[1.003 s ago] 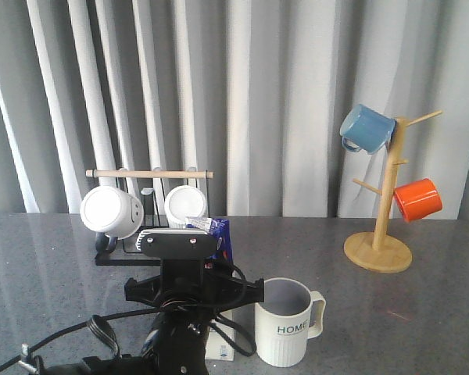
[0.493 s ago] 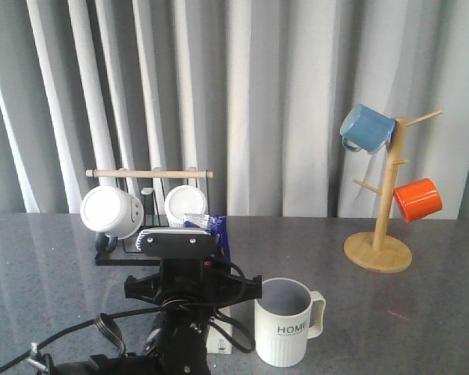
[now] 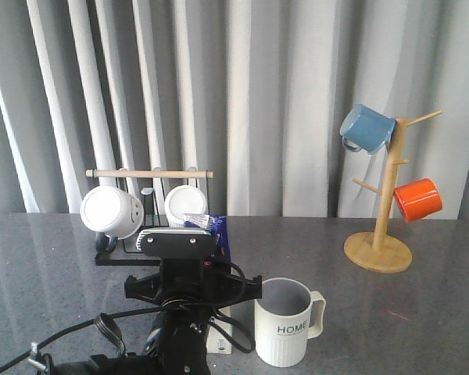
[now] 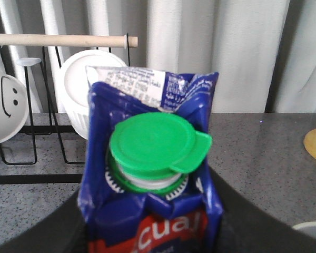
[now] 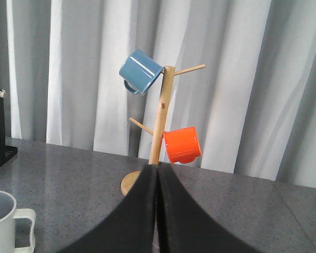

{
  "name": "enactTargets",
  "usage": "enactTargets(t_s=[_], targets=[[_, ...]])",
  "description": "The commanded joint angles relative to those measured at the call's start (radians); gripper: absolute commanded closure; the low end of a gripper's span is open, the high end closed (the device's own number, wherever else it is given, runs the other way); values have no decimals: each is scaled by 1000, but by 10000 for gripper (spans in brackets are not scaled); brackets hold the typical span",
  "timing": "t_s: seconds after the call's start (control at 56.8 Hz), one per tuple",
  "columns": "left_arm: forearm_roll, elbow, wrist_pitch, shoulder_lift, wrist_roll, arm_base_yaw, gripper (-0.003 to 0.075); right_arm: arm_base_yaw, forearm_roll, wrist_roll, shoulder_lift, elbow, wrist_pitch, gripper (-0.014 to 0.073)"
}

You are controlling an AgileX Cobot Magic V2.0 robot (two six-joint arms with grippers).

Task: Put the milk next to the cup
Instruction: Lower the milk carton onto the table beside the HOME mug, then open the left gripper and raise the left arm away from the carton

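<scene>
**Colours and patterns across the scene**

The milk (image 4: 147, 174) is seen in deep blue with a bright green cap, a white printed panel at its top and white lettering on red low in the frame. The cup (image 3: 285, 322) is shown pale white and ribbed, with a grey inside and dark "HOME" lettering. At the upper right, a blue mug (image 3: 366, 129) and an orange mug (image 3: 417, 199) are hung on a light wooden stand (image 3: 383, 226). A speckled grey worktop (image 3: 422, 312) is seen below pleated grey-white curtains (image 3: 281, 101). A black face is drawn on a white mug (image 4: 2, 108).

The left arm (image 3: 189, 312) is black with looping black cables and a white-topped wrist block (image 3: 178, 241).
</scene>
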Motion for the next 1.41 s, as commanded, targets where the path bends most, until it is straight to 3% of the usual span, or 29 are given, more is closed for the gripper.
enactTargets(t_s=[0.0,0.106,0.211,0.475,0.493,0.88,1.021,1.126,1.162,1.267,1.39], targets=[[13,-23,-14,-36,-8,2,706,-4,-11,4,0,-27,-56,601],[15,-23,-8,-36,-8,2,647,-4,-11,4,0,-27,-56,601],[15,-23,-8,-36,-8,2,517,-4,-11,4,0,-27,-56,601],[15,-23,4,-37,-4,2,-11,-4,-11,4,0,-27,-57,601],[15,-23,4,-37,-4,2,-16,-4,-11,4,0,-27,-57,601],[13,-23,71,-191,-4,-1,11,-4,-11,4,0,-27,-56,601],[6,-23,117,-308,-4,0,66,-4,-11,4,0,-27,-56,601],[42,-23,176,-397,-4,0,229,-4,-11,4,0,-27,-56,601],[49,-23,197,-421,-3,1,328,-4,-11,4,0,-27,-56,601],[50,-23,262,-482,25,1,729,-4,-11,4,0,-27,-56,601],[47,-23,271,-517,52,1,729,-4,-11,4,0,-27,-56,601]])
